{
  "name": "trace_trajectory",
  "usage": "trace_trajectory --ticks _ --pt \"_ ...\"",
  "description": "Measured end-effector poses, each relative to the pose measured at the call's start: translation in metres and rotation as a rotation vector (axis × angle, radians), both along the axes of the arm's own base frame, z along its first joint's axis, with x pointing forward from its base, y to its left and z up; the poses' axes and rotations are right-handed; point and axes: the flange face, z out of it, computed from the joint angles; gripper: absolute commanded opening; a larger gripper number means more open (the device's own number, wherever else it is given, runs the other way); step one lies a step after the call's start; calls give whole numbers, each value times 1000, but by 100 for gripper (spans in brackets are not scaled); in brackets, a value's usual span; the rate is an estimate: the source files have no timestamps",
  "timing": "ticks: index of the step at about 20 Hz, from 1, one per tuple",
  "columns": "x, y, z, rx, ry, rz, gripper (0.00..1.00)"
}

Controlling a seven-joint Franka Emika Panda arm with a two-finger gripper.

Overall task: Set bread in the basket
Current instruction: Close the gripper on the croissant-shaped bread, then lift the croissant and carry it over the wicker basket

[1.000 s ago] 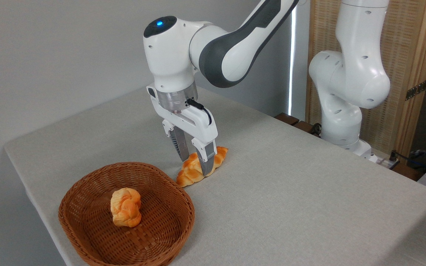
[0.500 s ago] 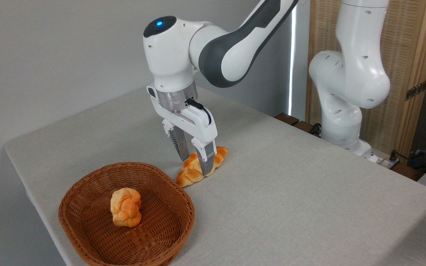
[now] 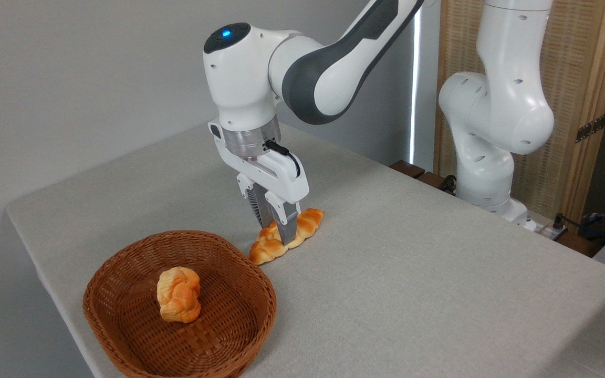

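Observation:
The bread (image 3: 304, 226), a long golden braided loaf, lies on the grey table just beyond the basket's far rim. My gripper (image 3: 277, 234) points straight down over the loaf's middle, its two fingers squeezed in on the loaf so that it looks pinched and narrower there. The basket (image 3: 124, 273), a shallow reddish-brown wicker bowl, sits at the front left of the table, to the lower left of my gripper.
A small round knotted orange roll (image 3: 178, 294) lies inside the basket. The arm's white base (image 3: 486, 173) stands at the table's far right edge. The table's left edge runs close beside the basket.
The fingers have closed inward onto the loaf's middle, squeezing it thinner. The loaf has stayed on the table and the arm has hardly moved.

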Motion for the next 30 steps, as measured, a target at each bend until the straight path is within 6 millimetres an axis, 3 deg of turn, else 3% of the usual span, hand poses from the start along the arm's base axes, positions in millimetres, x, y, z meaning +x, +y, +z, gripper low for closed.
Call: trace_trajectory --ticks 7,11,26,30 --pt "0 4 4 -1 2 7 37" --pt "-2 9 16 -5 -4 15 37" --pt "20 14 82 -39 -128 32 43" --pt "29 29 99 -50 -163 63 43"
